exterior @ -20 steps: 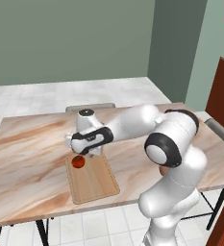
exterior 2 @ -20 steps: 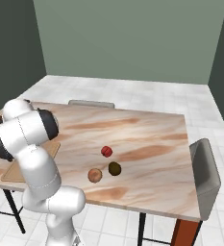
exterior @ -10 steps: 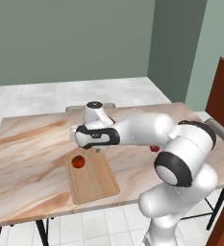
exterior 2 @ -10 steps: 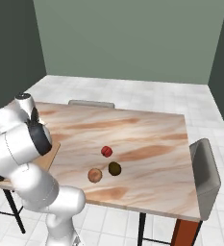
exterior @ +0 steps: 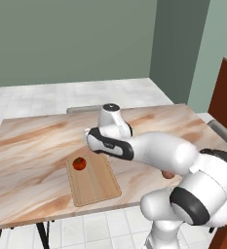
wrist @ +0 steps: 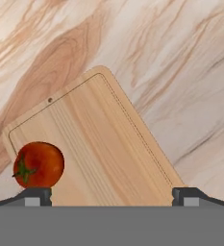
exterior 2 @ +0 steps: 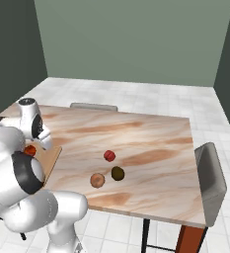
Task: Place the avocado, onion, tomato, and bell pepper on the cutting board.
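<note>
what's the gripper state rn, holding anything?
Gripper: open, holding nothing; fingertips spread wide above the cutting board, with the tomato lying free on the board.

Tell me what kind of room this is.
Most likely a rendered kitchen or dining area: a marble-patterned table with grey chairs on a white tiled floor, a cutting board holding a tomato, and an onion and avocado laid out on the tabletop.
</note>
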{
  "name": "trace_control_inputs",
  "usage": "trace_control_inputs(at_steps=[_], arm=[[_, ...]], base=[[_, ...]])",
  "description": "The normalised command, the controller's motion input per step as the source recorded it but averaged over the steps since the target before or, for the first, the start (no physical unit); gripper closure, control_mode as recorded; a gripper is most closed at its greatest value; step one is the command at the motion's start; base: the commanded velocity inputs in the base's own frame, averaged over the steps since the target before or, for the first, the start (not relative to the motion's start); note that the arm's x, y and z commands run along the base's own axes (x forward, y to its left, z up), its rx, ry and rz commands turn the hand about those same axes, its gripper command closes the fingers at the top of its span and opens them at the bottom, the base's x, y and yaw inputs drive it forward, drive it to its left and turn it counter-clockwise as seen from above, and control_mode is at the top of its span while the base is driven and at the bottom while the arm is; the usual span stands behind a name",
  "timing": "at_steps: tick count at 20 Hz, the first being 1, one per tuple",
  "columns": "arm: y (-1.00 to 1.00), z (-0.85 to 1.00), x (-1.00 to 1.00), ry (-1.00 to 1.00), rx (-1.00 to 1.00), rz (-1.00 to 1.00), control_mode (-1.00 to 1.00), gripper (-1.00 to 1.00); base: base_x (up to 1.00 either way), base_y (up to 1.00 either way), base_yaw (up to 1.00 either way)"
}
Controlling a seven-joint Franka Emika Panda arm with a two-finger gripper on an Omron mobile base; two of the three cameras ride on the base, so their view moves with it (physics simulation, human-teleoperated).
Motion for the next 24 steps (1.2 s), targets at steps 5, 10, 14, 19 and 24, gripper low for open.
trace_control_inputs(at_steps=[5,10,14,19,24], arm=[[-0.55,0.04,-0.31,0.00,0.00,-0.06,-1.00,-1.00],[-0.57,0.12,-0.02,0.04,0.00,-0.05,-1.00,-1.00],[-0.58,0.19,0.05,0.06,0.00,-0.02,-1.00,-1.00],[-0.54,0.23,0.12,0.11,0.00,0.00,-1.00,-1.00],[-0.51,0.17,0.16,0.13,0.00,0.00,-1.00,-1.00]], base=[[0.00,0.00,0.00],[0.00,0.00,0.00],[0.00,0.00,0.00],[0.00,0.00,0.00],[0.00,0.00,0.00]])
